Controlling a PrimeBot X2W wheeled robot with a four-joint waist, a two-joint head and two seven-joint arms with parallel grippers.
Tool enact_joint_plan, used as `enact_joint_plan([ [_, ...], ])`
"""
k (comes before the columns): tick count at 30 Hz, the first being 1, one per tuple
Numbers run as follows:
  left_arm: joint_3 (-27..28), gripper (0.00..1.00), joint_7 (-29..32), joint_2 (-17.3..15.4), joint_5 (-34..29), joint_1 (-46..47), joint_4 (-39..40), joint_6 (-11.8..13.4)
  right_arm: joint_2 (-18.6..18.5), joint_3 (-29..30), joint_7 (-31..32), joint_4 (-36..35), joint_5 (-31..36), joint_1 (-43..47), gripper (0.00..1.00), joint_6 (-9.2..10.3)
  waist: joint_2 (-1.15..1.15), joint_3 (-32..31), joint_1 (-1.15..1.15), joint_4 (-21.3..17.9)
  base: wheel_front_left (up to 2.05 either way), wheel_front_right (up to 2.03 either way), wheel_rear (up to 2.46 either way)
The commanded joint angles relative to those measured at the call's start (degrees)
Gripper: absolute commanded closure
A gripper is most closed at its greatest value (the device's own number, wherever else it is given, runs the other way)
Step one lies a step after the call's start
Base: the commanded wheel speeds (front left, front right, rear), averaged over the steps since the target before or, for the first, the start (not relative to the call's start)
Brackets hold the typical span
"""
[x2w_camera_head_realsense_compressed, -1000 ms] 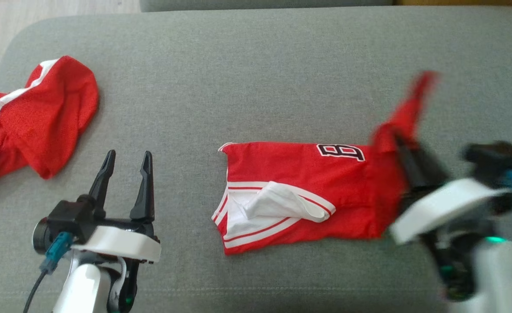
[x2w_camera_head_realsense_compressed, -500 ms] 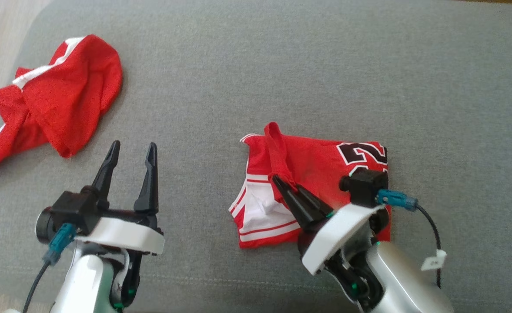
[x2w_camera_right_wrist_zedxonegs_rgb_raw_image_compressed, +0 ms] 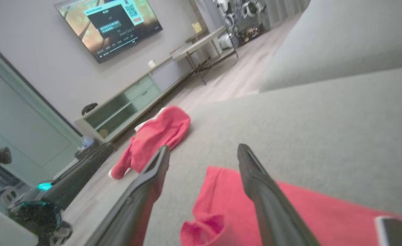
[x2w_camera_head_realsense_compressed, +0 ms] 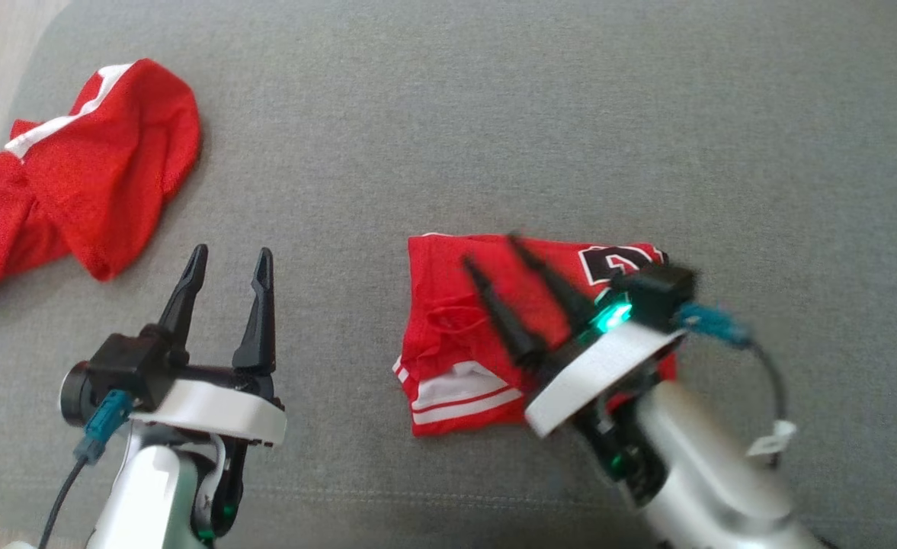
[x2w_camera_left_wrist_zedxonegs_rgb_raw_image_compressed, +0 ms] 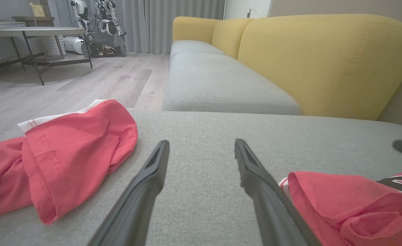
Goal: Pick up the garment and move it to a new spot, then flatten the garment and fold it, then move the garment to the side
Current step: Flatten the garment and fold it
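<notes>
Head view: my right gripper (x2w_camera_head_realsense_compressed: 488, 250) sits right of centre, fingers spread, gripping nothing, poised over the folded jersey (x2w_camera_head_realsense_compressed: 448, 297). The jersey lies centre-right on the grey sofa cushion (x2w_camera_head_realsense_compressed: 494, 114), with white stripes at its lower edge and a black numeral at its upper right. My left gripper (x2w_camera_head_realsense_compressed: 232, 250), lower left, is also spread and empty, well apart from the jersey. A second red garment (x2w_camera_head_realsense_compressed: 105, 168) lies crumpled at upper left.

garment (x2w_camera_head_realsense_compressed: 437, 305) number (x2w_camera_head_realsense_compressed: 599, 264): partly hidden, unreadable | TV screen (x2w_camera_right_wrist_zedxonegs_rgb_raw_image_compressed: 109, 24) text: too blurred
</notes>
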State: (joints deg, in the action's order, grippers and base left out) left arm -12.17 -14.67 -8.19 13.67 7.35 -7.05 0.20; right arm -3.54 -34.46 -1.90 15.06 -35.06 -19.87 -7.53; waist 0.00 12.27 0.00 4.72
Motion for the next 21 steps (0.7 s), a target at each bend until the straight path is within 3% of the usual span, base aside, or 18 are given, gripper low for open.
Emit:
enact_joint_plan([
  [1, 2.4, 0.00, -0.3, -0.8, -0.8, 2.0, 1.8, 0.3, 0.7, 1.9, -1.3, -3.0, 2.0, -1.4, 0.00, 0.04, 0.00, -0.3, 0.00, -0.4, 0.00, 0.00, 0.00],
  [12, 3.5, 0.00, -0.3, -2.1, -1.2, 0.7, 2.6, 1.0, -0.8, 25.6, 1.8, -13.9, 18.4, 6.5, 0.00, 0.04, 0.00, -1.6, 0.00, -2.1, 0.00, 0.00, 0.00],
  [21, 3.6, 0.00, -0.2, -3.1, -1.2, -0.3, 3.1, 1.4, -2.5, 33.9, 6.6, -22.8, 23.7, 14.6, 0.00, 0.04, 0.00, -2.2, 0.00, -2.4, 0.00, 0.00, 0.00],
])
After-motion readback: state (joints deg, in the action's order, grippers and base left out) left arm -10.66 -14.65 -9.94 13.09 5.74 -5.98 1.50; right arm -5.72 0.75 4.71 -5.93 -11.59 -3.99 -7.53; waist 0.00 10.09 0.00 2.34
